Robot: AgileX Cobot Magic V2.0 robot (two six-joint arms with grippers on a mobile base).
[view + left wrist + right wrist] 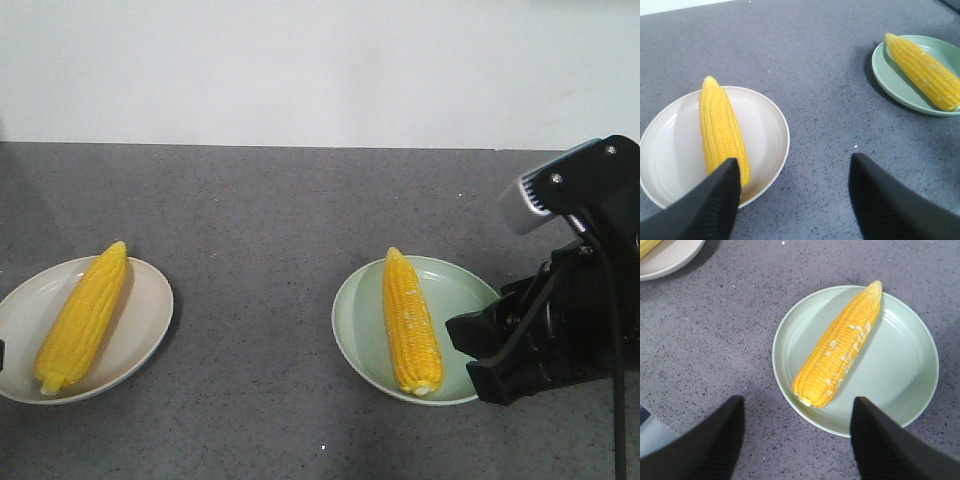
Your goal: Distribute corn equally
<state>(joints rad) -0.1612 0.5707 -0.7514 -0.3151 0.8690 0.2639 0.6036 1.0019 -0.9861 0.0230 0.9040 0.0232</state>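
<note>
Grey speckled countertop (pixel 270 200), white wall behind. Two plates well apart: cream plate (pixel 140 320) on the robot's left side, pale green plate (pixel 455 290) on its right.

Right arm (pixel 570 300) sits low beside the green plate's near-right rim. Right gripper (pixel 797 440) hangs above that rim, jaws wide, nothing between them. Left gripper (pixel 792 200) likewise spread wide and empty, hovering at the near edge of the cream plate (pixel 765 130).

Corn: one cob on cream plate (pixel 82 318), lying diagonally, tip pointing away. One cob on green plate (pixel 410 322), lying lengthwise left of centre, tip away, a few paler kernels mid-body. No other cobs visible.

Judgement: count reads one and one, so the split looks finished. Doing this step well probably means lifting both arms straight up and clear, keeping fingers off the plate rims so neither cob rolls. No regrasp seems needed.
</note>
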